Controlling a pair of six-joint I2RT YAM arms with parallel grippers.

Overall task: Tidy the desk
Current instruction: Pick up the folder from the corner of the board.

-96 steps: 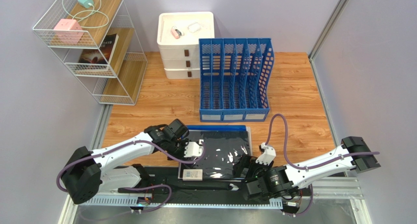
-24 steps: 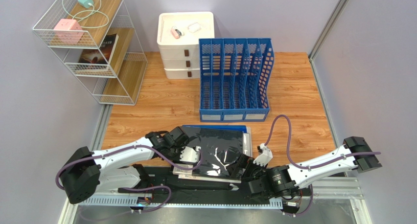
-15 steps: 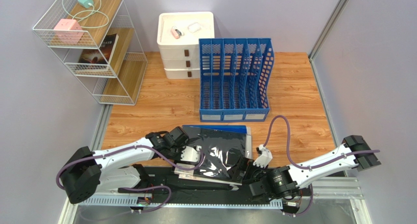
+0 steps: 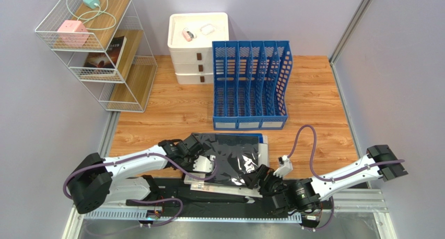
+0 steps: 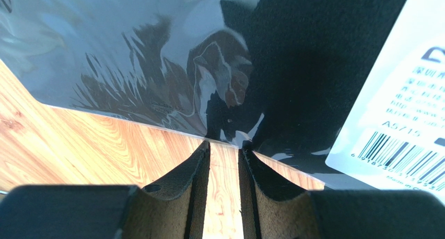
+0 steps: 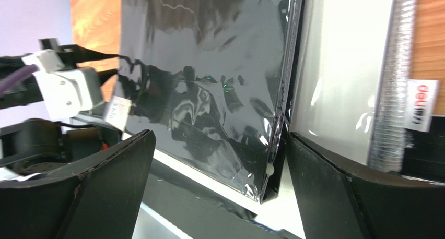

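On the near part of the wooden desk (image 4: 324,119) a black folder (image 4: 232,153) wrapped in shiny plastic lies on a small stack. My left gripper (image 4: 201,163) is at its left edge. In the left wrist view the folder (image 5: 156,56) fills the top, and the gripper (image 5: 224,144) shows a narrow gap with bare wood in it, tips touching the folder's rim. My right gripper (image 4: 256,174) is at the near right corner. It (image 6: 219,145) stands wide open, its jaws on either side of the folder's corner (image 6: 198,82).
Under the black folder lie a white folder (image 6: 339,77) and a blue one (image 4: 258,137). A blue file rack (image 4: 249,85) stands mid-desk, white drawers (image 4: 190,46) behind it, and a white wire shelf (image 4: 96,46) at far left. A white barcode label (image 5: 402,103) sits on the folder.
The black folder lay flat at first; it has since slid a little left and away and tilted. My right gripper has crept in along its near right corner. The left gripper stays at the left edge.
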